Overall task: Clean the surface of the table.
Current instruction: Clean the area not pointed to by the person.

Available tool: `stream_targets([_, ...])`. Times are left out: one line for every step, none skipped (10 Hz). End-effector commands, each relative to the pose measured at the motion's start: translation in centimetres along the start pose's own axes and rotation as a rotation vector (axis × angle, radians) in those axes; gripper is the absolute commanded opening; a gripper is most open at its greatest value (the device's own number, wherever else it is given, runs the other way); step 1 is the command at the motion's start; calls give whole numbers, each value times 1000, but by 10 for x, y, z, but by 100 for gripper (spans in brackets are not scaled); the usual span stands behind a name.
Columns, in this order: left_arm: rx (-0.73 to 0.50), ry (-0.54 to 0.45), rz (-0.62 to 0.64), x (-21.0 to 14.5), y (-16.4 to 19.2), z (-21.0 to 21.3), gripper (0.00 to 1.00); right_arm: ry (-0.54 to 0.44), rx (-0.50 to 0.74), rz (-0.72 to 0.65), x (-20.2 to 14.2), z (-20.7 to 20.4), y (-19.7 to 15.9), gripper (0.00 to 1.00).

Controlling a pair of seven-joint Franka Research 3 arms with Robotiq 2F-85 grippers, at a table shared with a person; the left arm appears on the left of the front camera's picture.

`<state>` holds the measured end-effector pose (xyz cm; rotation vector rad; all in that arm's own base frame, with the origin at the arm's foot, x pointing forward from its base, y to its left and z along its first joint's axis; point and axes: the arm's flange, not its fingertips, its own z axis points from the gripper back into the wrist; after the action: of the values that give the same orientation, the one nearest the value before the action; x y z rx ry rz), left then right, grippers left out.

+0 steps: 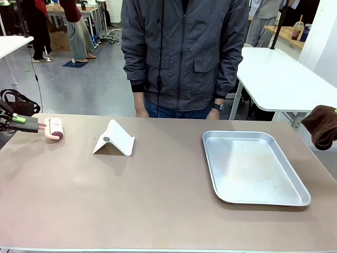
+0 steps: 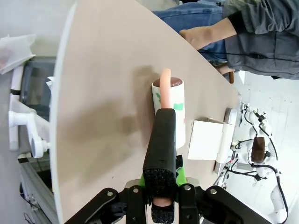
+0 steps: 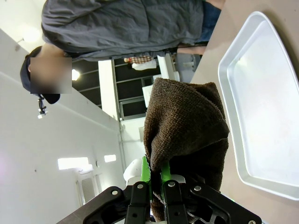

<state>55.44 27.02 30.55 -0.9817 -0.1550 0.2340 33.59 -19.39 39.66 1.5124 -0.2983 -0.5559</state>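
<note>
Table (image 1: pixel 158 205): taupe top spans the front view, near edge cut off at 6 o'clock.
Person (image 1: pixel 184 52): standing at 12 o'clock, cropped above the shoulders.
Tray (image 1: pixel 253 168): silver, at 3 o'clock.
Cloth (image 1: pixel 321 125): brown, at 2 o'clock, cut by the frame.
Stand (image 1: pixel 114 139): white, folded, left of centre.
Lint roller (image 1: pixel 56 128): at 10 o'clock; contact with the top unclear.
Left gripper (image 2: pixel 160 184): pinching the roller's pink handle.
Right gripper (image 3: pixel 154 179): fingers clamped on the cloth, tips buried in its folds.

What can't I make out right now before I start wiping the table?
Right wrist view: the brown cloth buries the right gripper's fingertips.
Left wrist view: the left gripper's pads partly cover the lint roller's handle.
Front view: the right edge cuts off the cloth; dirt on the table too small to tell.
</note>
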Motion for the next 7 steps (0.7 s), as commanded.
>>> stream_targets([82, 86, 32, 2, 11, -26, 22, 9, 8, 9, -1, -1, 5, 9])
stream_targets([70, 66, 25, 5, 7, -29, 22, 9, 8, 9, -1, -1, 5, 9])
stream_targets([6, 26, -17, 2, 0, -29, 22, 9, 8, 9, -1, -1, 5, 9])
stream_targets([-104, -19, -73, -6, -10, -23, 22, 9, 8, 9, -1, -1, 5, 9])
stream_targets([-218, -58, -151, -21, -22, -12, 22, 9, 8, 9, -1, -1, 5, 9])
stream_targets([-297, -57, -188, -39, -32, 3, 22, 9, 8, 9, -1, -1, 5, 9])
stream_targets([-337, -60, -225, -57, -40, 19, 22, 9, 8, 9, -1, -1, 5, 9])
